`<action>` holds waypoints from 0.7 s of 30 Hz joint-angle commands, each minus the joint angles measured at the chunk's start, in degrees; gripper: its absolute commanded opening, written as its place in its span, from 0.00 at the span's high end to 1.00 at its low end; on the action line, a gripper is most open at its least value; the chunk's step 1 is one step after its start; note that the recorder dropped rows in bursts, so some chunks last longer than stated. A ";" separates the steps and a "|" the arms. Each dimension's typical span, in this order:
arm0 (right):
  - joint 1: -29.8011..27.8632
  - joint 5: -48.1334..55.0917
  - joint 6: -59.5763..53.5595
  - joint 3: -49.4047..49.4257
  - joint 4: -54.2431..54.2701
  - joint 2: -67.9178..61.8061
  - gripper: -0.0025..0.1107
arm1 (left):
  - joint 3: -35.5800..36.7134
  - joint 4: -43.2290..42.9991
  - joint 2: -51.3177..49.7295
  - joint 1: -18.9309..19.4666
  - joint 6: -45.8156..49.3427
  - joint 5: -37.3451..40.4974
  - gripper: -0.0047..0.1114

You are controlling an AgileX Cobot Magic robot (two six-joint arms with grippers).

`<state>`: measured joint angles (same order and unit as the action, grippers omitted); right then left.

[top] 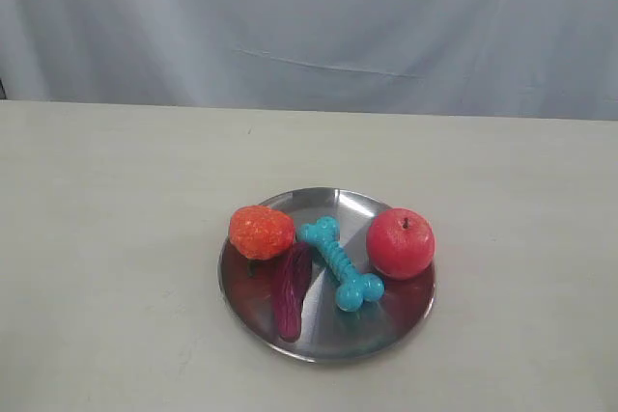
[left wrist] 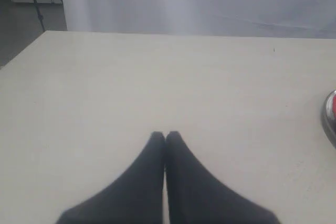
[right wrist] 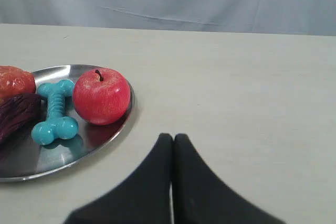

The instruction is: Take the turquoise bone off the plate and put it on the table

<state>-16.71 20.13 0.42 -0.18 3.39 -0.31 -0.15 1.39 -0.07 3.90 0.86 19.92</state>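
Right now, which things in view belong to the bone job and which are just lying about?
Job: turquoise bone, plate it lies on, table.
Lying about, all on the plate: red apple, bumpy orange fruit, dark purple oblong piece.

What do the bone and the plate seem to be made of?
Bone: probably rubber or soft plastic; turquoise, slight sheen, moulded ribs. Plate: likely polished steel; silvery, and it mirrors the bone's colour.

Red apple [top: 400, 243], bumpy orange fruit [top: 261, 231], purple vegetable [top: 290, 288], pale curtain [top: 309, 16]
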 commanded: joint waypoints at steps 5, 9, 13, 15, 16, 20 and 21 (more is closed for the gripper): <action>0.27 -0.89 -0.42 0.18 -0.85 0.31 0.98 | 0.15 0.08 0.07 -0.44 -0.24 -0.31 0.96; 0.27 -6.69 -0.42 0.18 -2.16 0.31 0.98 | 0.15 0.08 0.07 -0.44 -0.24 -0.31 0.96; 0.27 -13.05 -0.42 0.18 -1.98 0.31 0.98 | 0.15 0.08 0.07 -0.44 -0.24 -0.31 0.96; 0.27 -18.03 -0.42 0.18 -1.98 0.31 0.98 | 0.15 0.08 0.07 -0.44 -0.24 -0.31 0.96; 0.27 -20.76 -1.40 0.18 -1.98 0.31 0.98 | 0.15 0.08 0.07 -0.44 -0.24 -0.31 0.96; 0.27 -27.78 -1.41 0.18 -1.98 0.31 0.98 | 0.15 0.08 0.07 -0.44 -0.24 -0.31 0.96; 0.27 -29.31 -1.41 0.18 -1.98 0.31 0.98 | 0.15 0.08 0.07 -0.44 -0.24 -0.31 0.96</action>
<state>-16.71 -3.87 -0.31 -0.18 1.78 -0.31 -0.15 1.39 -0.07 3.90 0.86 19.92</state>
